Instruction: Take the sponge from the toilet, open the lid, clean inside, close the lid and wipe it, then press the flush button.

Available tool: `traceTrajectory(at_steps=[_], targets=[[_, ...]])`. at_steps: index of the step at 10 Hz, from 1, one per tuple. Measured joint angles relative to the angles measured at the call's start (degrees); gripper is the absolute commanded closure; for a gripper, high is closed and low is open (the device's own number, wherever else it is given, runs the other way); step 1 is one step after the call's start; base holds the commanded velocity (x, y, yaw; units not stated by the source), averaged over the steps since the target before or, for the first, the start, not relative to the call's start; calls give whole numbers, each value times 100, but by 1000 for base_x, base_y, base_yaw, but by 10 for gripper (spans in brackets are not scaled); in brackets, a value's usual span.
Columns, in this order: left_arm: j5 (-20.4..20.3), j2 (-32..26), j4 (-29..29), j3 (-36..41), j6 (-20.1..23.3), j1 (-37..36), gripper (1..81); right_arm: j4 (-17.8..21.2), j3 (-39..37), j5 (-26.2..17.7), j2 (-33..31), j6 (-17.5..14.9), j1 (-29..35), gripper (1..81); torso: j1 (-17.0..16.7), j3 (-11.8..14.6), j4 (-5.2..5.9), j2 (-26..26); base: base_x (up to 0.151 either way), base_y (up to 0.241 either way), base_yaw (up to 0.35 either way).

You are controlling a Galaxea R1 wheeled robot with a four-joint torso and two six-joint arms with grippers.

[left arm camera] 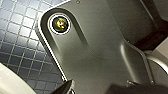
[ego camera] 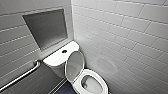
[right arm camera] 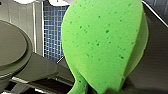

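Beside toilet [ego camera: 60, 58], grab bar [ego camera: 21, 75], niche [ego camera: 47, 28] (sponge [right arm camera: 105, 37] held)

The floor [left arm camera: 17, 45], small dark blue square tiles with pale grout, lies below the left wrist and shows again past the sponge [right arm camera: 102, 42] held at the right one. The toilet [ego camera: 101, 81] stands on it in the wall corner, and the flush button [ego camera: 64, 51] sits in its flat tank top [ego camera: 53, 58].

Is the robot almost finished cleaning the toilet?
Not yet. Done: the sponge is off the toilet and the lid stands open. In hand: the sponge is carried at the right wrist, for cleaning inside. Left: closing and wiping the lid, then pressing the flush button.
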Motion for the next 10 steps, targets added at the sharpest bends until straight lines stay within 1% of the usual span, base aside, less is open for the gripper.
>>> traceTrajectory(at_steps=[1,2,3,5,6,7,8,9,10], targets=[[187,116,-408,6,418,110,10,0,-2,0,1,0,-15,811,-2,0,0,0,0,0,0],[521,226,-1133,9,1154,196,10,0,-17,-2,17,0,-17,811,-2,2,0,0,0,0,0],[851,317,-2192,-5,2203,207,10,-2,-65,0,59,-1,-17,811,-4,2,0,0,0,0,0],[1061,405,-4240,-5,4105,254,10,1,-172,-73,122,0,-15,811,-6,2,0,0,0,0,0],[1097,402,-5133,12,4752,267,10,6,-174,-223,117,10,-4,811,-6,2,0,0,0,0,0],[1097,380,-5805,78,5085,249,10,9,-190,-402,122,21,63,811,-9,2,0,0,0,0,0],[1198,374,-6299,163,5303,204,10,10,-227,-551,122,24,219,811,-9,2,0,-2,0,0,0],[1386,379,-6646,282,5364,96,10,12,-286,-713,119,33,435,811,-9,2,0,0,0,0,0],[1709,374,-6806,444,5454,-85,10,17,-393,-923,122,44,612,811,-9,2,0,0,0,0,0]])
